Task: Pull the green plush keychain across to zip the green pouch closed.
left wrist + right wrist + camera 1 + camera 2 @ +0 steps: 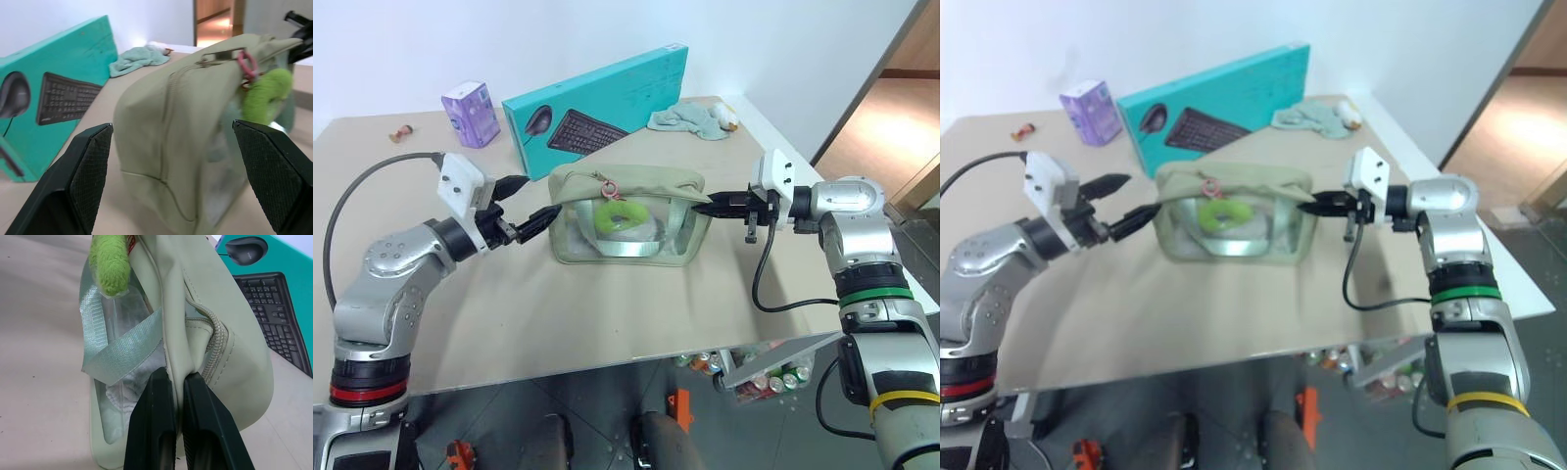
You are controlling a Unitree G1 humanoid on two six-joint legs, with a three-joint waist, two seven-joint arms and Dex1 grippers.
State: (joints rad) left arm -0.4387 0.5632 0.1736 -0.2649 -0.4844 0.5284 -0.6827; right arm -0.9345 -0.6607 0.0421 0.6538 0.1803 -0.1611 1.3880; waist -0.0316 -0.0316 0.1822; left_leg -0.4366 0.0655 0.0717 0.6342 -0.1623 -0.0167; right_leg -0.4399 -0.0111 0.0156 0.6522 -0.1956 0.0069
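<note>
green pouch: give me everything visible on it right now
The green pouch is boxy, sage-olive fabric with a clear front panel, two pale green webbing straps and a top zipper. It stands upright mid-table in front of the teal keyboard box. A lime plush keychain hangs down its front. The right gripper pinches its end seam, shut; the left gripper is open beside the other end, not touching.

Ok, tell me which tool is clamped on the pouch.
The right tool, shut on the end seam of the green pouch. The left tool is open beside the opposite end, gripping nothing.
</note>
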